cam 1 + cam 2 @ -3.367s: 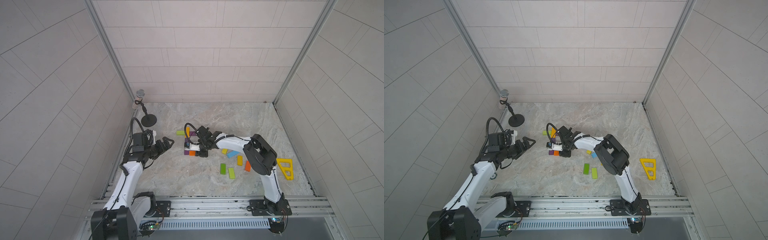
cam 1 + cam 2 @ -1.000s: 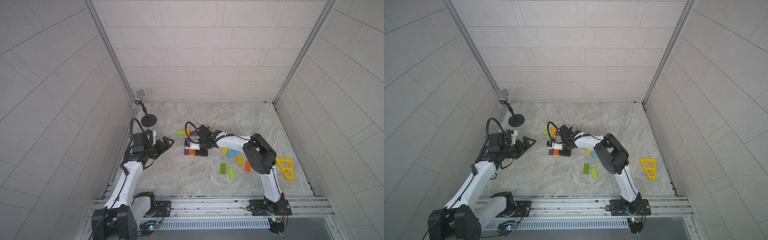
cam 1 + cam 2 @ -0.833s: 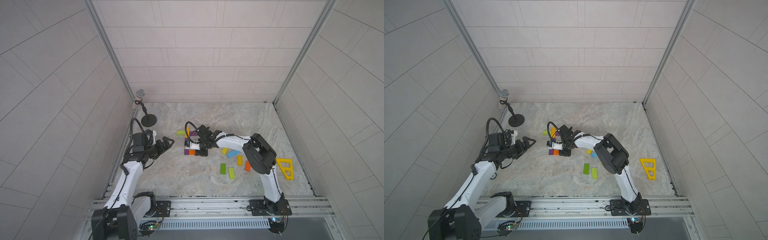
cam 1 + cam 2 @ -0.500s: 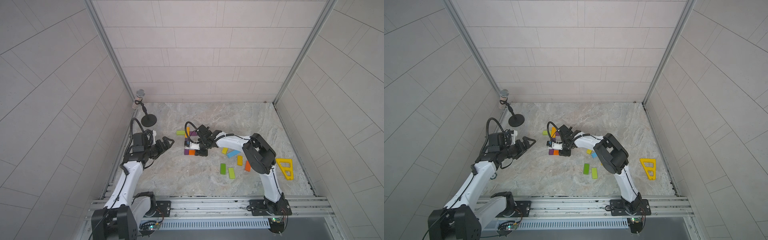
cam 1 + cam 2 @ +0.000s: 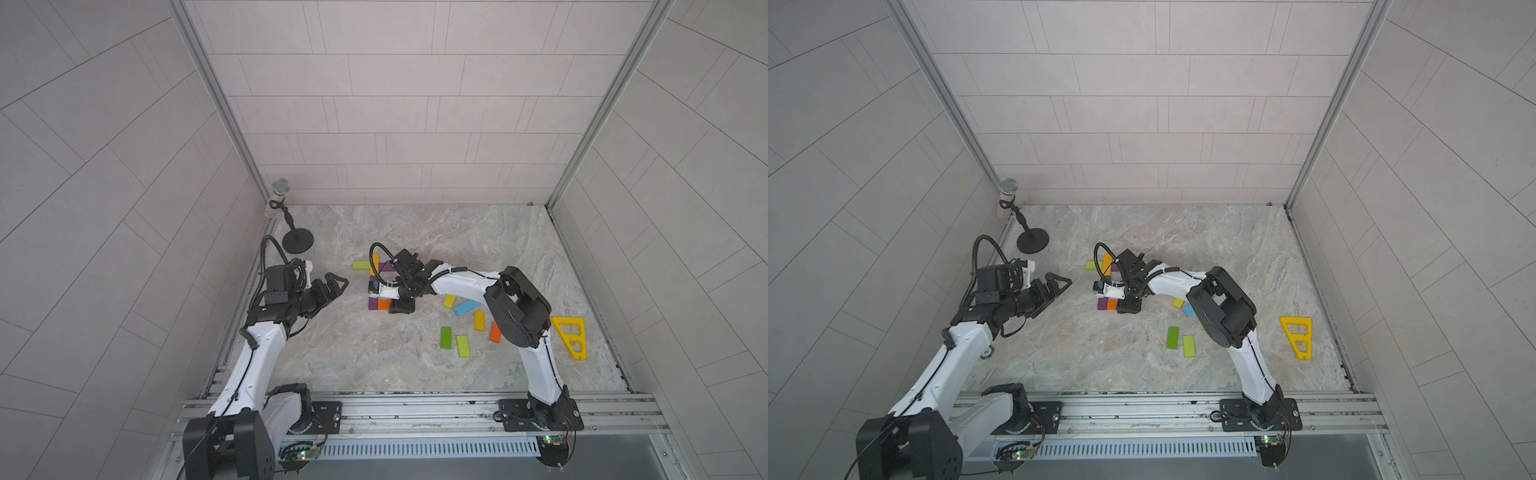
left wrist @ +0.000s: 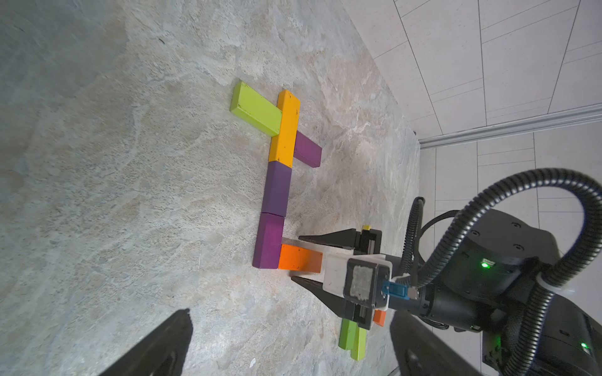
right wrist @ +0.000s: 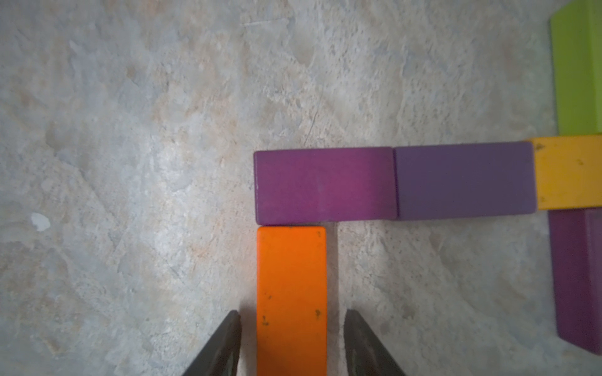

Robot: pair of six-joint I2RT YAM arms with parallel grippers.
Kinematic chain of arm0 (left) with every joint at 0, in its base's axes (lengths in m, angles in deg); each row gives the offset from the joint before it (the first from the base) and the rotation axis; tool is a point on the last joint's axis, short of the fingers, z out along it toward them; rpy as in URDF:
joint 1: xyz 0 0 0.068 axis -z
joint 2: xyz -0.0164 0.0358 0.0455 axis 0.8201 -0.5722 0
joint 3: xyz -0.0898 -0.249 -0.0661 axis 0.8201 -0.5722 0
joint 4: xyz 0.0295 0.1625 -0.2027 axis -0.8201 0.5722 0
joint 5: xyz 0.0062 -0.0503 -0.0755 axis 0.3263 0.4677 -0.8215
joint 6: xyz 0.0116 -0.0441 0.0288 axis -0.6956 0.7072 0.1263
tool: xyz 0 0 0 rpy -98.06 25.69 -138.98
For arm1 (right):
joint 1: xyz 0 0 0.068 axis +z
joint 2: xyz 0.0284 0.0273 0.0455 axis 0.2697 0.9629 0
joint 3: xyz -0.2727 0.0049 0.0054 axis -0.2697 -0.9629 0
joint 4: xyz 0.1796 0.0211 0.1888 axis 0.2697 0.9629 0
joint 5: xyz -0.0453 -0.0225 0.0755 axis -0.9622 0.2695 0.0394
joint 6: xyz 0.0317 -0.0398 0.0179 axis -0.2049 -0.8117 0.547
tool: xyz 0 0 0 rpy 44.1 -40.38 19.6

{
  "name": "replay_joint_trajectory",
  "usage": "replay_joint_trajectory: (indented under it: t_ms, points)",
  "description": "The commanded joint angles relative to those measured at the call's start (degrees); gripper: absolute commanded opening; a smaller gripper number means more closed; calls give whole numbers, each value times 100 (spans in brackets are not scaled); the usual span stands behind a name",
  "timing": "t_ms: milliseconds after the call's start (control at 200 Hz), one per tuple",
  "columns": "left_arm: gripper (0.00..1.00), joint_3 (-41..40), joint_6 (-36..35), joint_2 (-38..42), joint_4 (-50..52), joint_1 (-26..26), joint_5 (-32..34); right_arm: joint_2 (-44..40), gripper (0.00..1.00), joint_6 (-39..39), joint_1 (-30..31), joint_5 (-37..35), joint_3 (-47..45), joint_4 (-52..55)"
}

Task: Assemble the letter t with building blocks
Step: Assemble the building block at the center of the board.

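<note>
On the marble floor lies a line of building blocks: a yellow-orange block (image 6: 285,125), a dark purple one (image 6: 277,188) and a magenta-purple one (image 6: 267,241). A lime block (image 6: 255,108) and a purple block (image 6: 308,150) stick out sideways near the top. An orange block (image 7: 291,293) lies flat with its end against the magenta-purple block (image 7: 325,185). My right gripper (image 7: 292,313) is open, a finger on each side of the orange block with a gap at both. My left gripper (image 5: 338,286) hangs open and empty to the left of the blocks.
Loose blocks lie to the right: yellow (image 5: 449,301), light blue (image 5: 467,307), another yellow (image 5: 479,321), orange (image 5: 495,331), green (image 5: 446,337) and lime (image 5: 463,345). A yellow frame piece (image 5: 570,336) lies near the right wall. A microphone stand (image 5: 297,245) stands at the back left.
My right gripper's jaws have parted from the orange block, which stays lying against the purple one. Neither arm has shifted noticeably.
</note>
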Motion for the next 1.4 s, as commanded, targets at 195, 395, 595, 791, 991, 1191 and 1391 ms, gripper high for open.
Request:
replay_joint_trajectory:
  t_ms: [195,395,595,791,991,1191,1391]
  points:
    - [100,-72,29,-42,-151,-38,-89,24,63,-50,12,22,-126,-14]
    - [100,-85,60,-49,-187,-38,-121,-64,70,-36,8,-19,-193,-63]
    - [100,-94,64,-62,-204,-40,-133,-229,76,-33,10,-19,-279,-81]
    - [100,-109,82,-78,-248,-34,-173,-868,79,143,5,73,-571,-136]
    - [100,-118,108,-163,-305,-32,-256,-2039,79,1256,20,-739,-1422,-1019]
    - [100,-103,104,-235,-336,-40,-214,-2698,79,3529,23,-2650,-1984,-969]
    - [100,-81,65,-245,-318,-39,-120,-2989,78,5113,173,-3575,-2783,-1235]
